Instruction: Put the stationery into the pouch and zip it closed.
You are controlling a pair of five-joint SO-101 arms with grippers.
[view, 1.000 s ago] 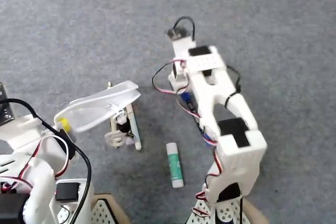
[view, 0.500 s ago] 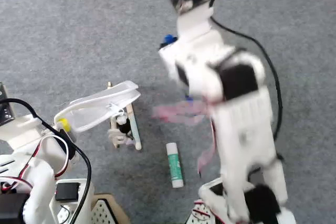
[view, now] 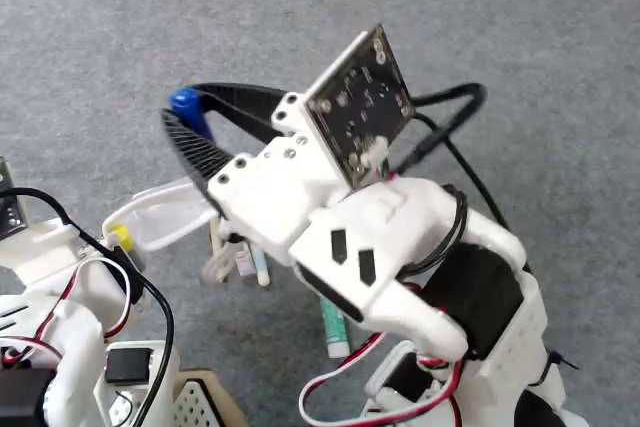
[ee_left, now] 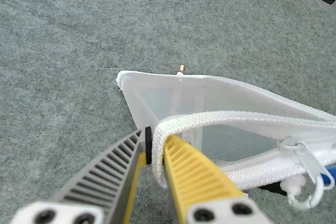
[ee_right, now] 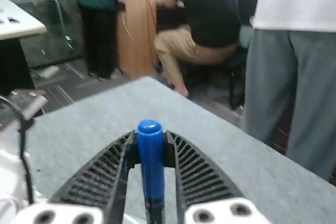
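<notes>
A clear white pouch lies at the table's left; its white zipper edge stands open. My left gripper is shut on the pouch's rim. A blue marker is clamped upright in my right gripper, whose black fingers hang raised above the pouch, the blue cap poking out. A green-and-white glue stick lies on the mat, partly hidden under the right arm. More stationery rests beside the pouch.
Grey felt covers the table. The right arm's white body spans the middle and hides the mat beneath. People stand and sit beyond the table's far edge.
The right arm has lifted and swung left with the blue marker, from the table's centre to above the pouch. The left arm and pouch stayed put.
</notes>
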